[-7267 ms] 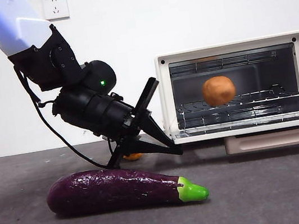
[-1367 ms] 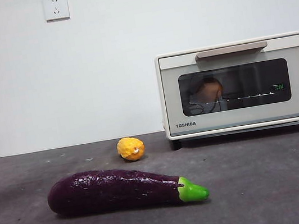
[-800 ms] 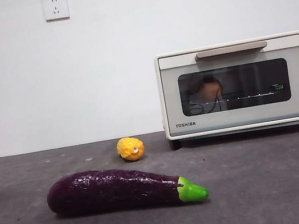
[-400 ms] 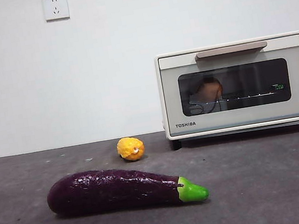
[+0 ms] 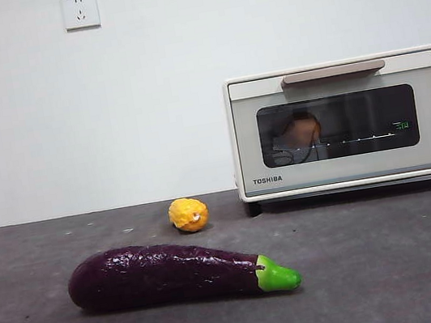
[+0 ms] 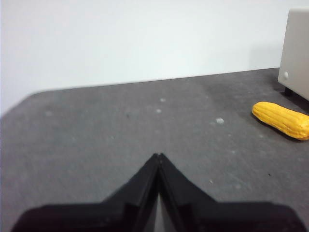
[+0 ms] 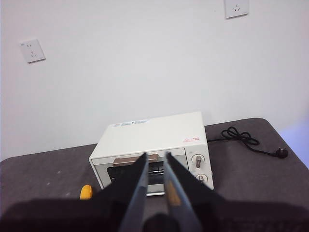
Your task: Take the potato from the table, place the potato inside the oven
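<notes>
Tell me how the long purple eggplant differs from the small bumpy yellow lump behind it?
The long glossy purple eggplant is far bigger than the small bumpy yellow lump. The eggplant is dark with a bright green stem end; the lump is yellow-orange all over, and the left wrist view shows it elongated and ridged like a corn cob. The eggplant lies nearer the camera; the lump sits closer to the cream-white toaster oven. Both rest on the dark grey table.

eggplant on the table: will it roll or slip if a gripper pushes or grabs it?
The eggplant is long and rounded, so a side push would probably roll it. Its glossy skin looks slippery. It tapers toward the green stem, so a grip there may slide off.
</notes>
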